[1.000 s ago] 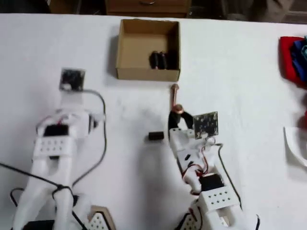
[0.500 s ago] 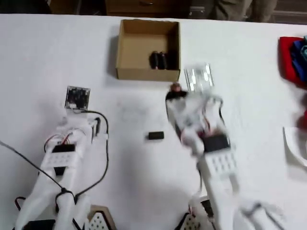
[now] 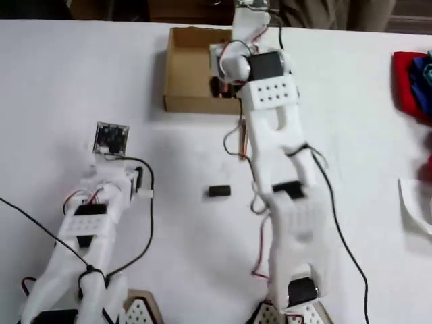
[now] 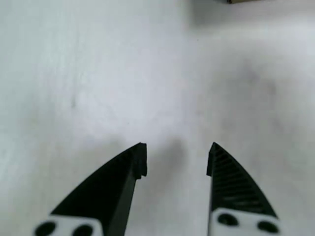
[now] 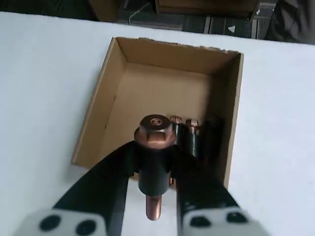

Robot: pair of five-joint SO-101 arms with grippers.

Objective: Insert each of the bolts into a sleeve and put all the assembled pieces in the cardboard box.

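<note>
My right gripper (image 5: 154,158) is shut on an assembled piece (image 5: 154,164), a copper bolt with a hex head inside a black sleeve. It hangs over the near wall of the cardboard box (image 5: 152,96). Three assembled pieces (image 5: 191,135) lie inside against the box's right wall. In the high view the right arm (image 3: 270,88) stretches over the box (image 3: 192,67). A loose black sleeve (image 3: 219,192) lies on the table's middle, and a copper bolt (image 3: 242,135) lies in front of the box, partly hidden by the arm. My left gripper (image 4: 176,160) is open over bare table.
The left arm (image 3: 94,202) stands at the left of the table, well apart from the box. A red cloth (image 3: 412,77) and a white object (image 3: 415,206) sit at the right edge. Cables trail from both arms.
My right arm has swung from the table's middle forward to the box, carrying the assembled piece. The left arm shifted slightly a second ago and has since kept still.
</note>
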